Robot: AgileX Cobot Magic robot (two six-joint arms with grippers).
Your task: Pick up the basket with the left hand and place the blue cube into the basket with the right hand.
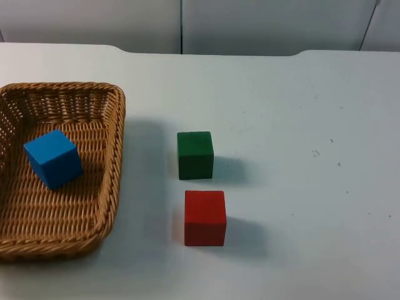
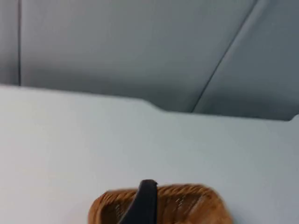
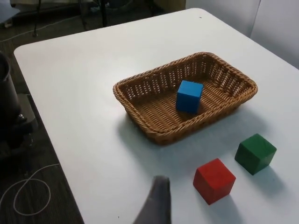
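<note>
Blue cube (image 1: pixel 53 159) lies inside the basket (image 1: pixel 111 187), away from both jaws.

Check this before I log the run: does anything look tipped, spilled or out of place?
Nothing stands out. The blue cube sits inside the basket, which rests flat on the table. The green cube and red cube stand upright, apart, beside it.

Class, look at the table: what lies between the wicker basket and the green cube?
Nothing: bare white table separates the basket from the green cube, as the top view shows.

Table (image 1: pixel 300 112): basket (image 1: pixel 115 156), green cube (image 1: pixel 195 155), red cube (image 1: pixel 205 217).
</note>
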